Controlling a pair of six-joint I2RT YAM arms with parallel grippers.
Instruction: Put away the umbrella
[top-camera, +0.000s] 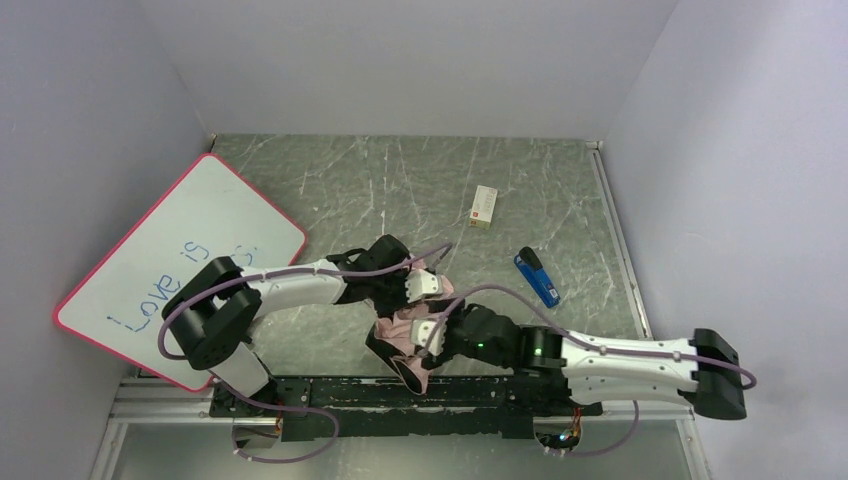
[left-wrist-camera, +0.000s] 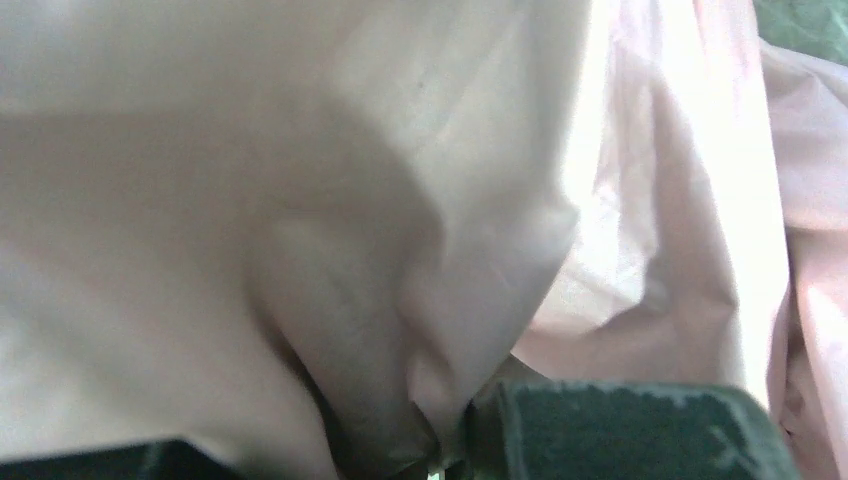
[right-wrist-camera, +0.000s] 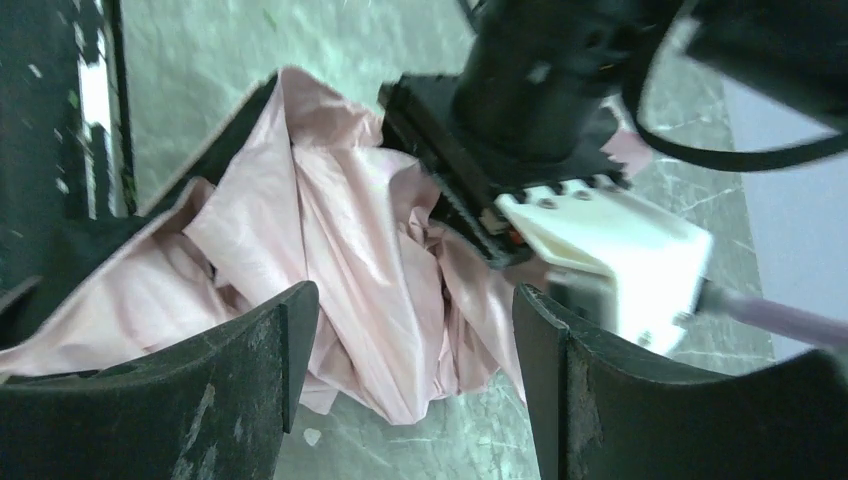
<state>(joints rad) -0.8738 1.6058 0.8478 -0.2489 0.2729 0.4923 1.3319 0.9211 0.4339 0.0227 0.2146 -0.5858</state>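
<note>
Sagging in crumpled pale-pink folds edged black, the umbrella (right-wrist-camera: 340, 230); left fingers (left-wrist-camera: 620, 430) pinching its fabric, right fingers (right-wrist-camera: 230, 390) spread.

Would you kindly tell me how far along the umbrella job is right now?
Done: the umbrella is collapsed into a crumpled pink bundle on the table. In hand: the left gripper pinches its fabric; the right gripper has its jaws open towards it. Left: gathering the loose folds and stowing it.

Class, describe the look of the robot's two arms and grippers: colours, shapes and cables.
Both the left arm and right arm have white links with black joints and bases. A purple cable loops along each. The right gripper has dark, scuffed, curved fingers.
</note>
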